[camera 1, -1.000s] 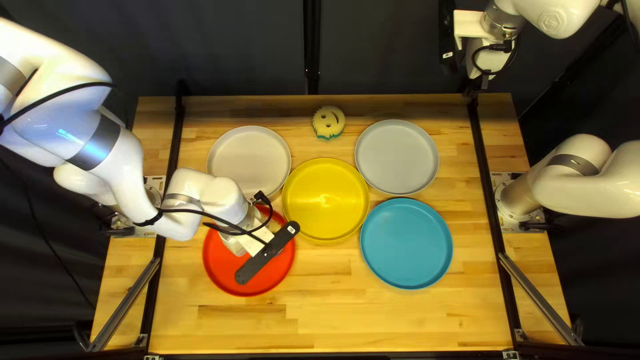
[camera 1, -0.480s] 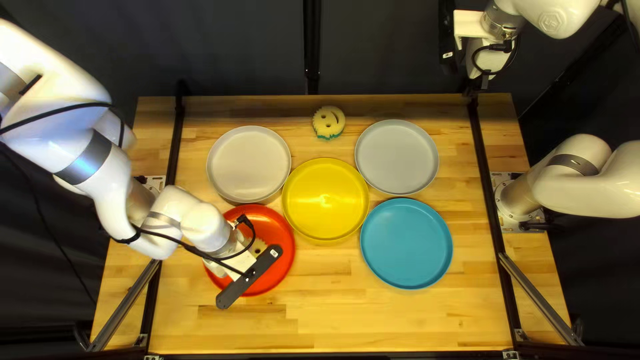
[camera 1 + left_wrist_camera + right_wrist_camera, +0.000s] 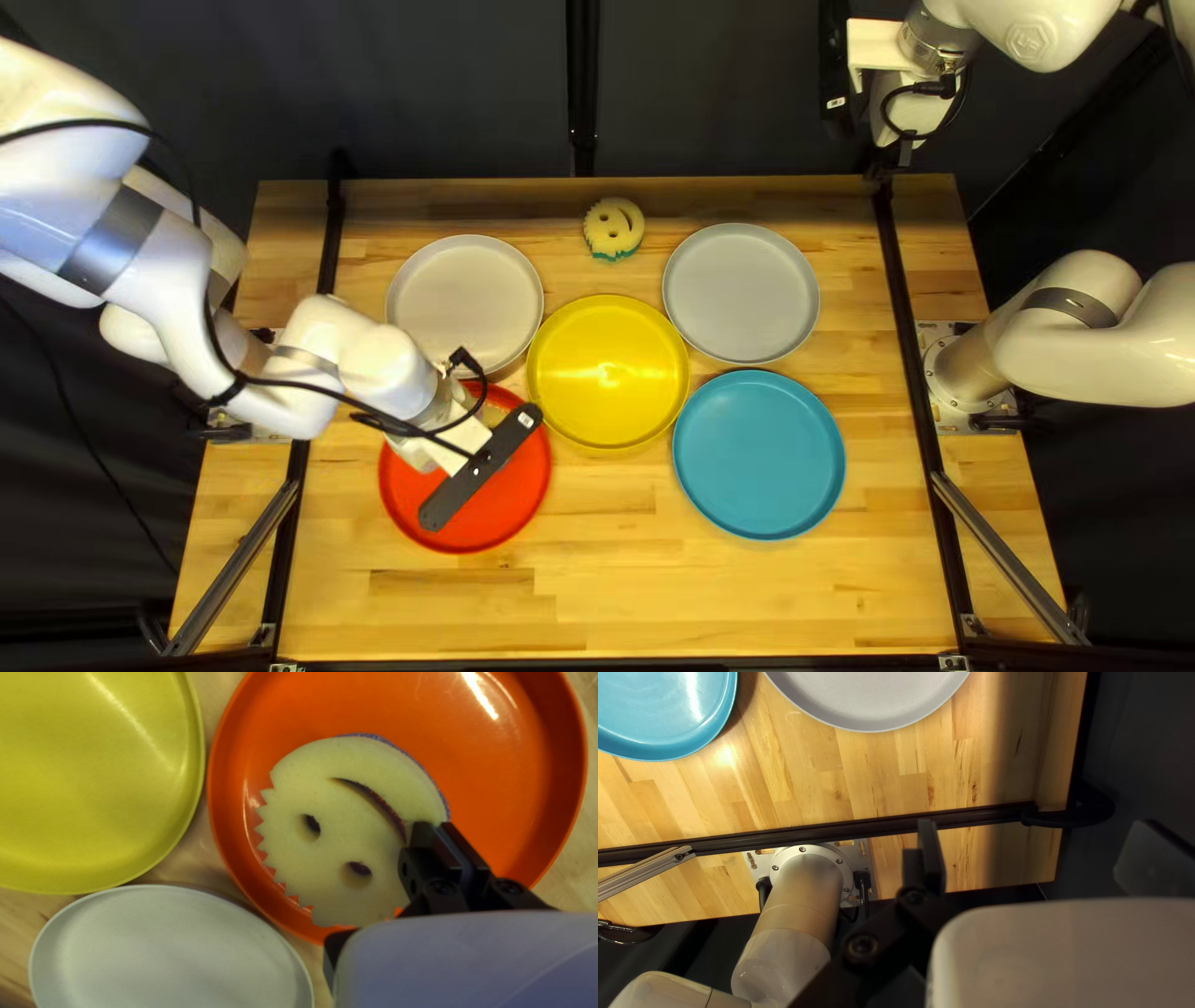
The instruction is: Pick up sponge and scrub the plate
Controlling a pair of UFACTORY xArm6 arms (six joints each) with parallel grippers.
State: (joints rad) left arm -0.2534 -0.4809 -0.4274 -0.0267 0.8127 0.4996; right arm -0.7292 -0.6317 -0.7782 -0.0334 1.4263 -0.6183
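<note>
The red plate (image 3: 510, 504) lies at the left of the top left view, with my left gripper (image 3: 482, 468) over it and the held sponge mostly hidden beneath. From the left wrist, a pale round smiley sponge (image 3: 336, 827) shows over the same plate (image 3: 517, 778). My left gripper (image 3: 433, 830) is shut on the sponge's rim beside the mouth slit; whether the sponge's underside presses on the plate I cannot tell. My right gripper (image 3: 879, 146) hangs high beyond the table's far edge; in its wrist view the right gripper (image 3: 1038, 852) is open, nothing between its fingers.
A second smiley sponge (image 3: 614, 228) sits near the far edge. A yellow plate (image 3: 608, 373) and a whitish plate (image 3: 464, 305) neighbour the red one. Farther right are a grey plate (image 3: 741, 293) and a blue plate (image 3: 759, 454).
Over the red plate, my left gripper went toward the near left, then back toward the far right. The bit of held sponge seen half a second ago still shows. My right arm stayed put.
</note>
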